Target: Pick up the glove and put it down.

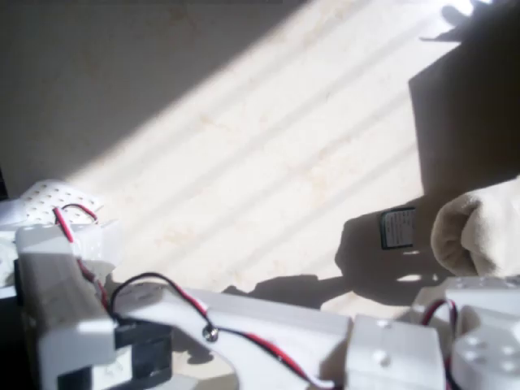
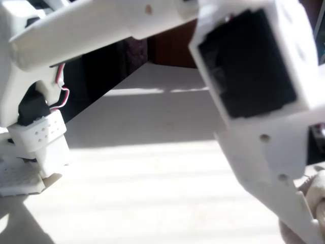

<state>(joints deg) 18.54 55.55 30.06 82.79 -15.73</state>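
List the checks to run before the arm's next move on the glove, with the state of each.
1. Glove located: ok. The glove lies at the right edge of the overhead view, and a piece of it shows at the lower right of the fixed view.
2. Gripper near the glove: ok. In the fixed view the gripper reaches down right beside it.
3. Fingers open or shut: cannot tell; the arm's body blocks them.
4. Glove actually grasped: cannot tell.
5. Nearby clutter: not ok. A small card lies just left of the glove in the overhead view.
6. Table surface lit: ok, though hard shadows cover the glove area.
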